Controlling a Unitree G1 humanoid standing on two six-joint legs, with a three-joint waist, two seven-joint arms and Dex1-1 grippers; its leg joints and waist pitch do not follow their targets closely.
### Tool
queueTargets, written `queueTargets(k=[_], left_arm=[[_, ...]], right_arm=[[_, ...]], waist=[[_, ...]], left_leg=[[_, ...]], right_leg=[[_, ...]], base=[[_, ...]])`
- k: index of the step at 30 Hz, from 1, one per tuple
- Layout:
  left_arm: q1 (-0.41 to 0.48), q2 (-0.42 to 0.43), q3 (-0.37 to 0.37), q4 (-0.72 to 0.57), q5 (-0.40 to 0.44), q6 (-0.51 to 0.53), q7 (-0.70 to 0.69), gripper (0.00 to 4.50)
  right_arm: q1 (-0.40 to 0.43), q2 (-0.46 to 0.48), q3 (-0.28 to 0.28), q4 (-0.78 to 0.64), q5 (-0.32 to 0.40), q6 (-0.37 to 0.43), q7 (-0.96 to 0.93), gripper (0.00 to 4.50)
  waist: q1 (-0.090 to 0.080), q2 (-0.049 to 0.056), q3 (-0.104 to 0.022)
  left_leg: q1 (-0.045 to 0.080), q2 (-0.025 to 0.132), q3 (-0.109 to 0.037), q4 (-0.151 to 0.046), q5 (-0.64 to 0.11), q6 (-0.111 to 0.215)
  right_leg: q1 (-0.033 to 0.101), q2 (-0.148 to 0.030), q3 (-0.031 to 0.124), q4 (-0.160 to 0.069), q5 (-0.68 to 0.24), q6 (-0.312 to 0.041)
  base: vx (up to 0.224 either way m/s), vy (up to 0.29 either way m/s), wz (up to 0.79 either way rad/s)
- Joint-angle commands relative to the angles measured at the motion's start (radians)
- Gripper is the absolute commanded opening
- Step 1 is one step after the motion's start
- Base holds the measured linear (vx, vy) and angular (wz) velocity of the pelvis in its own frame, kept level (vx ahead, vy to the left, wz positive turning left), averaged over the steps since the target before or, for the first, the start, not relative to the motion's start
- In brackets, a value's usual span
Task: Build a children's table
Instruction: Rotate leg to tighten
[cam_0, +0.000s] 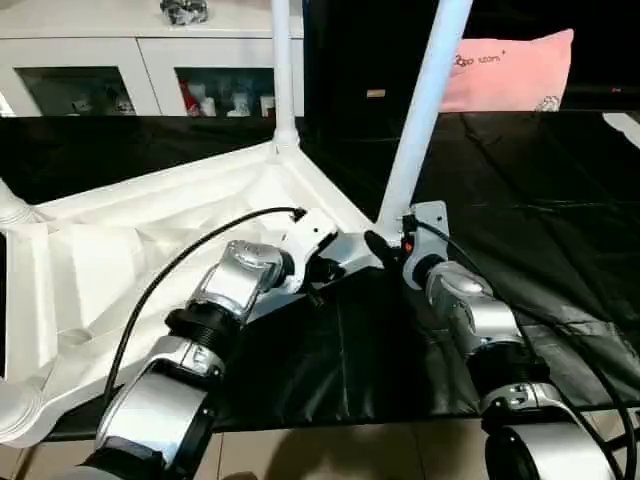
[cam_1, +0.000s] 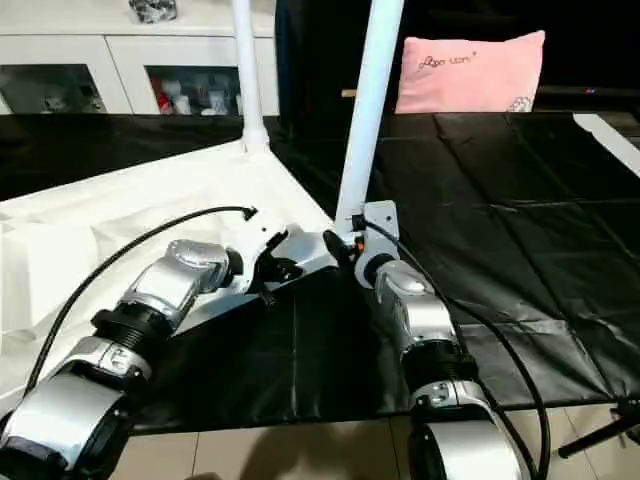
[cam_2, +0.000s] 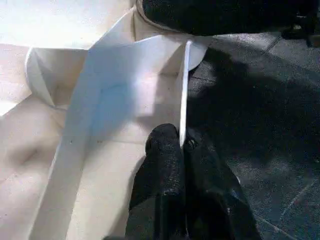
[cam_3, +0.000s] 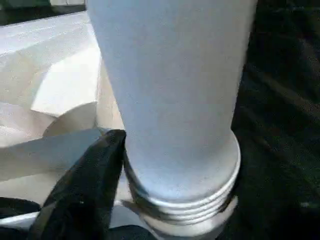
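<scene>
The white children's table top (cam_0: 150, 230) lies upside down on a black cloth, ribbed underside up. One tube leg (cam_0: 283, 60) stands upright in the far corner socket. A second leg (cam_0: 420, 110) leans to the right out of the near corner. Its threaded end (cam_3: 185, 200) shows just above the socket. My right gripper (cam_0: 385, 245) sits at the base of this leaning leg. My left gripper (cam_2: 179, 142) is shut on the thin raised rim (cam_2: 183, 85) of the table top, a short way from that corner.
A white cabinet with glass doors (cam_0: 100, 60) stands behind on the left, and a pink pillow (cam_0: 510, 70) lies at the back right. The black cloth (cam_0: 520, 200) spreads bare to the right. Floor tiles (cam_0: 330, 455) show along the near edge.
</scene>
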Motion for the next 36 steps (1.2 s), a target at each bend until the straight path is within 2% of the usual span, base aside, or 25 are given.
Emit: queueTargets(k=[1, 3, 4, 5, 6, 9, 12, 14, 15, 16, 17, 18, 20, 23, 24, 26, 31, 34, 36], left_arm=[[-0.023, -0.014, -0.022, -0.004, -0.003, -0.058, 0.023, 0.00], [-0.019, 0.010, -0.024, 0.005, -0.001, -0.071, -0.002, 0.00], [-0.016, 0.022, -0.023, 0.005, -0.002, -0.083, -0.019, 0.00], [-0.013, 0.031, -0.026, 0.005, 0.000, -0.102, -0.033, 0.00], [-0.011, 0.039, -0.029, 0.004, 0.001, -0.120, -0.045, 0.00], [-0.002, 0.068, -0.035, 0.005, 0.001, -0.145, -0.090, 0.00], [0.008, 0.108, -0.044, 0.011, -0.008, -0.184, -0.170, 0.00], [0.010, 0.120, -0.051, 0.013, -0.010, -0.202, -0.194, 0.00], [0.015, 0.134, -0.057, 0.010, -0.014, -0.219, -0.227, 0.00], [0.027, 0.167, -0.068, -0.010, -0.034, -0.243, -0.323, 0.00], [0.030, 0.176, -0.072, -0.016, -0.039, -0.250, -0.351, 0.00], [0.031, 0.180, -0.075, -0.019, -0.041, -0.258, -0.365, 0.00], [0.039, 0.204, -0.092, -0.038, -0.053, -0.289, -0.441, 0.00], [0.039, 0.235, -0.116, -0.055, -0.061, -0.295, -0.542, 0.00], [0.036, 0.241, -0.122, -0.050, -0.055, -0.308, -0.556, 0.00], [0.030, 0.256, -0.140, -0.038, -0.042, -0.340, -0.595, 0.00], [0.027, 0.274, -0.169, -0.054, -0.041, -0.367, -0.668, 0.00], [0.031, 0.275, -0.176, -0.065, -0.041, -0.369, -0.684, 0.00], [0.034, 0.275, -0.181, -0.071, -0.040, -0.372, -0.693, 0.00]], right_arm=[[0.031, 0.069, 0.101, 0.014, 0.010, 0.014, 0.112, 3.63], [0.057, 0.035, 0.103, -0.014, 0.001, -0.008, 0.143, 3.77], [0.071, 0.014, 0.102, -0.028, -0.006, -0.028, 0.157, 3.96], [0.082, -0.001, 0.104, -0.038, -0.011, -0.045, 0.169, 3.96], [0.090, -0.014, 0.106, -0.047, -0.016, -0.061, 0.180, 4.18], [0.118, -0.059, 0.093, -0.084, 0.009, -0.080, 0.251, 4.40], [0.149, -0.143, 0.103, -0.129, 0.016, -0.117, 0.375, 4.40], [0.157, -0.164, 0.106, -0.140, 0.018, -0.123, 0.411, 4.40], [0.165, -0.191, 0.110, -0.156, 0.026, -0.124, 0.459, 4.40], [0.187, -0.262, 0.126, -0.211, 0.053, -0.109, 0.592, 4.40], [0.192, -0.283, 0.131, -0.227, 0.062, -0.104, 0.629, 4.40], [0.194, -0.292, 0.133, -0.235, 0.066, -0.101, 0.648, 4.40], [0.189, -0.333, 0.146, -0.254, 0.075, -0.100, 0.716, 4.40], [0.157, -0.364, 0.164, -0.231, 0.022, -0.191, 0.723, 4.40], [0.151, -0.368, 0.165, -0.228, 0.024, -0.194, 0.735, 4.40], [0.140, -0.378, 0.179, -0.228, 0.033, -0.199, 0.786, 4.40], [0.132, -0.393, 0.221, -0.240, 0.056, -0.183, 0.902, 4.40], [0.126, -0.393, 0.234, -0.226, 0.057, -0.181, 0.928, 4.03], [0.120, -0.391, 0.241, -0.212, 0.053, -0.178, 0.939, 3.95]], waist=[[0.001, 0.001, -0.057], [-0.001, 0.000, -0.056], [-0.002, -0.004, -0.055], [-0.001, -0.002, -0.056], [-0.002, -0.003, -0.057], [-0.003, -0.003, -0.058], [0.002, -0.006, -0.061], [0.002, -0.006, -0.065], [0.001, -0.005, -0.066], [0.004, -0.004, -0.068], [0.007, -0.005, -0.070], [0.011, -0.003, -0.069], [0.017, -0.001, -0.070], [0.025, -0.002, -0.068], [0.027, 0.000, -0.067], [0.036, 0.000, -0.066], [0.047, -0.003, -0.068], [0.049, -0.002, -0.069], [0.049, -0.003, -0.069]], left_leg=[[-0.002, 0.034, -0.012, -0.071, -0.172, 0.041], [-0.001, 0.035, -0.013, -0.072, -0.188, 0.039], [-0.001, 0.035, -0.013, -0.073, -0.195, 0.039], [-0.001, 0.036, -0.014, -0.073, -0.194, 0.039], [-0.002, 0.036, -0.014, -0.072, -0.186, 0.042], [-0.002, 0.037, -0.012, -0.071, -0.167, 0.053], [-0.007, 0.036, -0.010, -0.065, -0.123, 0.076], [-0.011, 0.034, -0.011, -0.062, -0.098, 0.091], [-0.009, 0.036, -0.010, -0.061, -0.096, 0.096], [-0.010, 0.035, -0.010, -0.058, -0.089, 0.108], [-0.011, 0.036, -0.010, -0.056, -0.082, 0.116], [-0.013, 0.041, -0.008, -0.054, -0.063, 0.130], [-0.013, 0.043, -0.006, -0.051, -0.068, 0.138], [-0.009, 0.046, -0.005, -0.053, -0.090, 0.117], [-0.005, 0.046, -0.004, -0.054, -0.103, 0.103], [-0.004, 0.047, -0.004, -0.055, -0.119, 0.095], [-0.007, 0.046, -0.004, -0.053, -0.101, 0.099], [-0.008, 0.047, -0.005, -0.053, -0.098, 0.098], [-0.008, 0.046, -0.005, -0.053, -0.101, 0.095]], right_leg=[[0.047, -0.087, 0.050, -0.085, -0.205, -0.200], [0.046, -0.088, 0.050, -0.089, -0.231, -0.193], [0.046, -0.088, 0.051, -0.092, -0.257, -0.182], [0.046, -0.089, 0.051, -0.092, -0.261, -0.179], [0.046, -0.089, 0.051, -0.090, -0.246, -0.182], [0.046, -0.087, 0.053, -0.086, -0.202, -0.195], [0.053, -0.085, 0.052, -0.078, -0.112, -0.218], [0.055, -0.084, 0.051, -0.071, -0.063, -0.227], [0.053, -0.085, 0.051, -0.070, -0.052, -0.232], [0.056, -0.084, 0.050, -0.067, -0.027, -0.243], [0.058, -0.082, 0.050, -0.063, -0.003, -0.246], [0.053, -0.080, 0.050, -0.057, 0.047, -0.256], [0.049, -0.081, 0.047, -0.054, 0.056, -0.268], [0.044, -0.085, 0.047, -0.056, 0.008, -0.269], [0.040, -0.086, 0.049, -0.058, -0.016, -0.270], [0.041, -0.084, 0.049, -0.060, -0.035, -0.266], [0.044, -0.084, 0.049, -0.053, -0.001, -0.261], [0.044, -0.086, 0.049, -0.053, -0.012, -0.259], [0.044, -0.085, 0.048, -0.054, -0.016, -0.259]], base=[[0.000, 0.000, 0.00], [0.000, 0.000, 0.00], [0.000, 0.000, 0.00], [0.000, 0.000, 0.00], [0.000, 0.000, 0.00], [0.000, 0.000, 0.00], [0.000, 0.000, 0.00], [0.000, 0.000, 0.00], [0.000, 0.000, 0.00], [0.000, 0.000, 0.00], [0.000, 0.000, 0.00], [0.000, 0.000, 0.00], [0.000, 0.000, 0.00], [0.000, 0.000, 0.00], [0.000, 0.000, 0.00], [0.000, 0.000, 0.00], [0.000, 0.000, 0.00], [0.000, 0.000, 0.00], [0.000, 0.000, 0.00]])
